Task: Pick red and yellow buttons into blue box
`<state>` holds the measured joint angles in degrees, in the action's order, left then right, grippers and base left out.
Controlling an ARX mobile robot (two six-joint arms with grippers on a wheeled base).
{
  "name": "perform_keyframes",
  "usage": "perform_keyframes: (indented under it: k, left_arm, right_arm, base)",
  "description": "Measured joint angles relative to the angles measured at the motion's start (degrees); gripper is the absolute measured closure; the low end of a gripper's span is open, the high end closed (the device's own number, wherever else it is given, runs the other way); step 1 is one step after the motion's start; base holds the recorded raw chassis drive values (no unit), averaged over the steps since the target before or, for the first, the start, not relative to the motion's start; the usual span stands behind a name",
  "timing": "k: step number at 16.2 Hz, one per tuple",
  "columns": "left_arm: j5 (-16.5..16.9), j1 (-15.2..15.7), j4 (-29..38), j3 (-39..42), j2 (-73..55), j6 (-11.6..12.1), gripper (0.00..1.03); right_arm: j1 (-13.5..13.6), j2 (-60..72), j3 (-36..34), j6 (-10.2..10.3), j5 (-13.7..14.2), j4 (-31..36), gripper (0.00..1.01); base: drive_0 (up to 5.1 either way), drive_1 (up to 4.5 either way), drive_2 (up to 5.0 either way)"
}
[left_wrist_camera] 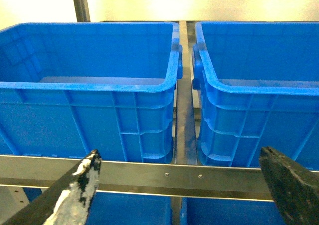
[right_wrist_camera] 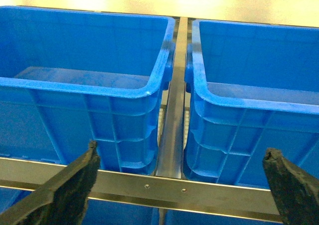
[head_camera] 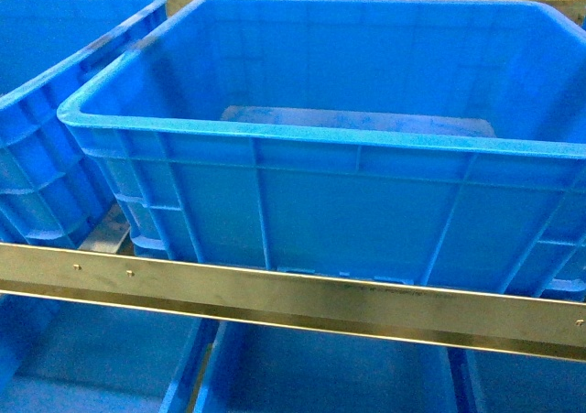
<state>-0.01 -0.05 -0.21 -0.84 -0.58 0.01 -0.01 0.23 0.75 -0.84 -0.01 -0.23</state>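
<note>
A large deep blue box (head_camera: 366,213) with ribbed walls and a thick rolled rim fills the middle of the head view; the visible part of its floor holds nothing. The red and yellow buttons are out of view in every frame. Neither gripper shows in the head view. In the left wrist view my left gripper (left_wrist_camera: 179,155) is open, its fingers (left_wrist_camera: 79,191) wide apart in front of the shelf rail, nothing between them. My right gripper (right_wrist_camera: 180,150) is open too, its dark fingers (right_wrist_camera: 70,191) spread before the rail, facing the gap between two crates.
A metal shelf rail (head_camera: 275,294) runs across in front of the crates. A second blue crate (head_camera: 55,111) stands at the left. Each wrist view shows two crates (left_wrist_camera: 89,85) (right_wrist_camera: 249,110) side by side with a narrow gap. More blue bins (head_camera: 320,376) sit on the shelf below.
</note>
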Motion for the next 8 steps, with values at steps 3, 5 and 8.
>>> perform_keyframes:
  k: [3, 5, 8]
  left_arm:
    - [0.0, 0.0, 0.0, 0.0, 0.0, 0.0, 0.05]
    - [0.0, 0.0, 0.0, 0.0, 0.0, 0.02, 0.05]
    - [0.0, 0.0, 0.0, 0.0, 0.0, 0.0, 0.05]
  right_arm:
    - [0.0, 0.0, 0.0, 0.02, 0.0, 0.0, 0.03]
    - [0.0, 0.0, 0.0, 0.02, 0.0, 0.02, 0.03]
    - [0.0, 0.0, -0.02, 0.02, 0.0, 0.0, 0.03]
  base:
    - [0.0, 0.0, 0.0]
    - [0.0, 0.0, 0.0]
    - [0.0, 0.0, 0.0]
